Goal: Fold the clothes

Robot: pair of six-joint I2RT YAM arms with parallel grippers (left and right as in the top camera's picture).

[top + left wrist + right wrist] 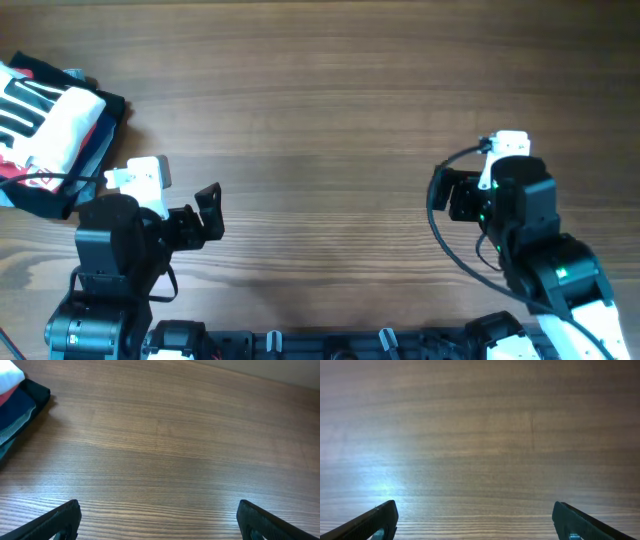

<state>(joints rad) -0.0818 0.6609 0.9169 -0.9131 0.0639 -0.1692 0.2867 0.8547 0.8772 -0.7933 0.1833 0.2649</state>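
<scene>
Left gripper [157,512] and right gripper [475,510] released, empty; white T-shirt [66,120] ahead-left of the former tops other garments [20,410], so grabbing could drag those.

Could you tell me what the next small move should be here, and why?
Probably swing the open left tool toward the white cotton T-shirt with black bars, atop the garment pile at the wooden table's far-left corner; it and the open right tool hold nothing.
</scene>
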